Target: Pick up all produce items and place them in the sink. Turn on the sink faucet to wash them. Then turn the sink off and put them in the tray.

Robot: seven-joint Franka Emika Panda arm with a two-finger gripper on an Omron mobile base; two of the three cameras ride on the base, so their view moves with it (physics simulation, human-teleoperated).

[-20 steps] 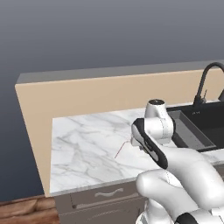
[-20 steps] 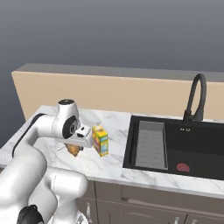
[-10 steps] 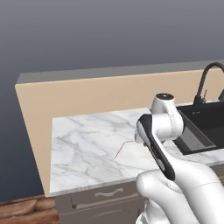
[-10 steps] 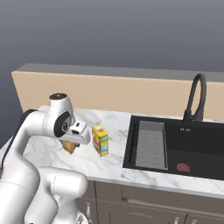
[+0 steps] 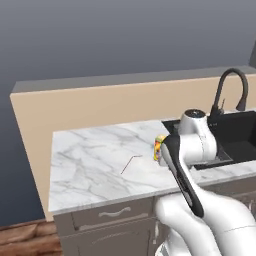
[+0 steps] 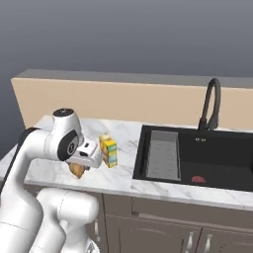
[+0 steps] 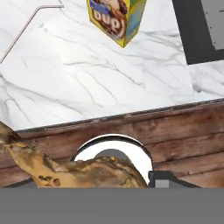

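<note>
STEP: carry to sink (image 6: 217,158) | GRIPPER (image 6: 81,165): closed on onion (image 6: 76,170) | ADVICE: pass near side of carton (image 6: 108,151); release low over basin.

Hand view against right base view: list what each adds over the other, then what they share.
The hand view adds the wooden floor below the counter edge and a thin bent drinking straw lying on the marble. The right base view adds the faucet and the red drain. Shared: the golden-brown bulb, the yellow carton, the marble counter and the black sink.
</note>
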